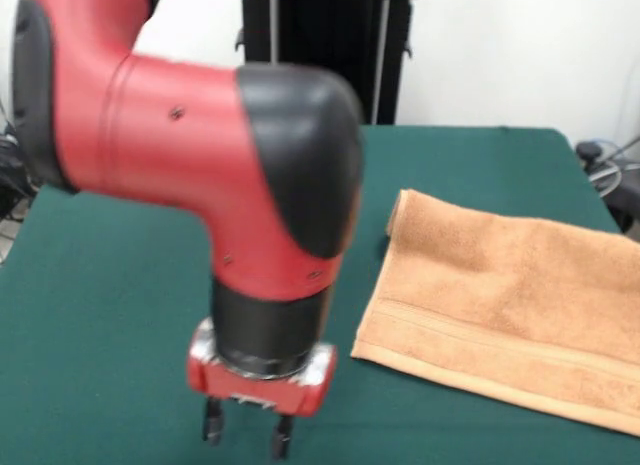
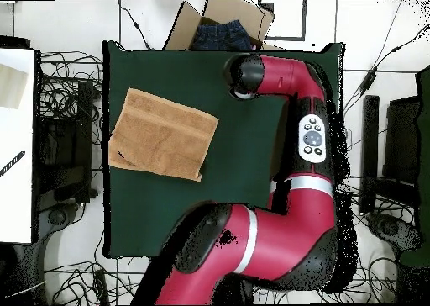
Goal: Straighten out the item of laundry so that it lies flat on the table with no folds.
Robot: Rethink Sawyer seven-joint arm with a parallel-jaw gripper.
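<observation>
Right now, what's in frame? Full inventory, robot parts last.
towel: one, light orange-tan, on the table away from the arm, folded over, woven stripe near one edge.
table: one, dark green top, under everything.
cardboard box: one, brown, past the table edge far from the robot's base, dark blue cloth inside.
cables: many, black, on the floor around the table.
arm: one, red and black, over the table.
gripper: one, red body, black fingers apart, empty, clear of the towel.

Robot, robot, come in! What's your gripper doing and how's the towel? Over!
Gripper open, empty, over bare table. Towel off to the side, untouched, looks folded over. Nothing between them. Over.
</observation>
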